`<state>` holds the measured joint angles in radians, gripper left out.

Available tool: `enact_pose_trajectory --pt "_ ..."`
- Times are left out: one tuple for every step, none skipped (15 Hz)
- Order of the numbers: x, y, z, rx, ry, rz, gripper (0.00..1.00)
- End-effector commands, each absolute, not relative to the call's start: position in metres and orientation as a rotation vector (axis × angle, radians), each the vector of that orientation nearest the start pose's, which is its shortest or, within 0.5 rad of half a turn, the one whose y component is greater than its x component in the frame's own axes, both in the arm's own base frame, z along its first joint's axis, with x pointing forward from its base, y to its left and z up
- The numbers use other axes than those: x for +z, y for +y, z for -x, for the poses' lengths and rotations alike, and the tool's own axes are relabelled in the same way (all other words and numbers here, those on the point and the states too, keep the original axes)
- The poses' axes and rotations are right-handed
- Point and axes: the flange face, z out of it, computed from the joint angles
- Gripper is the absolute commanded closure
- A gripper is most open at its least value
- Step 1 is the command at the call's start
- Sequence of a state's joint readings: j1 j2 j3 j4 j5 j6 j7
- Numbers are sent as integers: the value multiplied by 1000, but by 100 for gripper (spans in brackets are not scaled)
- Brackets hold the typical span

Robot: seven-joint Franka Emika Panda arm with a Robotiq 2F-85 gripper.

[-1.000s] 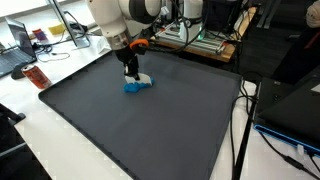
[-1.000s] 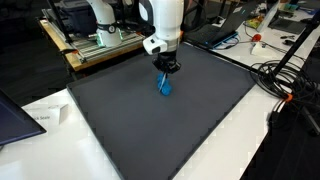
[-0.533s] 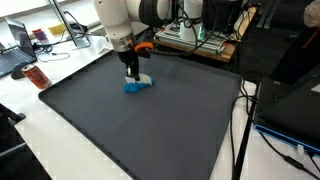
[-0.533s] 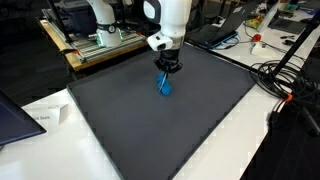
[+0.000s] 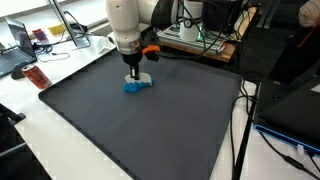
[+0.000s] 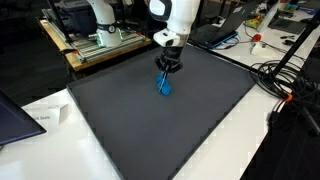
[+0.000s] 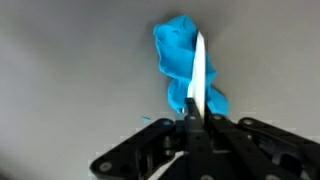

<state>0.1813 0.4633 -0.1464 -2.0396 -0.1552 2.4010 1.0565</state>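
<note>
Clamped narrow at the tool (image 7: 191,117), with a thin white strip (image 7: 198,70) nipped between the jaws and rising edge-on up the middle of the wrist view. Right behind the strip, and seemingly touching it, a crumpled blue cloth (image 7: 176,55) lying on a dark mat (image 7: 60,80). In both exterior views, pointed straight down from the white arm (image 5: 127,22), with the tool tips (image 6: 165,72) just above the blue cloth and a bit of white showing at the cloth's side. Impossible to tell whether touching the cloth itself. Set in the far part of the mat, well away from its near edge. Beneath the mat, a white tabletop (image 5: 35,135).
</note>
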Motion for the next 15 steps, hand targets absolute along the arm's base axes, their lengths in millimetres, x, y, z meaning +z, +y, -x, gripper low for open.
enact_pose_trajectory --pt "185 1 -575 -20 1410 3148 99" --pt "185 1 -575 -31 1395 3171 99" --pt "186 0 -575 -44 1383 3192 99" --pt "187 -2 -575 -58 1370 3216 99" --pt "188 -5 -575 -73 1362 3240 99" --pt "189 -8 -575 -83 1349 3260 99" --pt "190 -12 -575 -96 1341 3273 99" --pt "192 -14 -575 -99 1320 3281 99" --pt "195 -16 -574 -101 1298 3281 99" --pt "198 -19 -573 -95 1285 3278 99" --pt "200 -22 -572 -87 1282 3270 99" --pt "203 -25 -572 -89 1284 3261 99" --pt "208 -27 -572 -87 1280 3249 99" --pt "213 -31 -572 -84 1276 3240 99" --pt "217 -33 -572 -81 1271 3232 99"
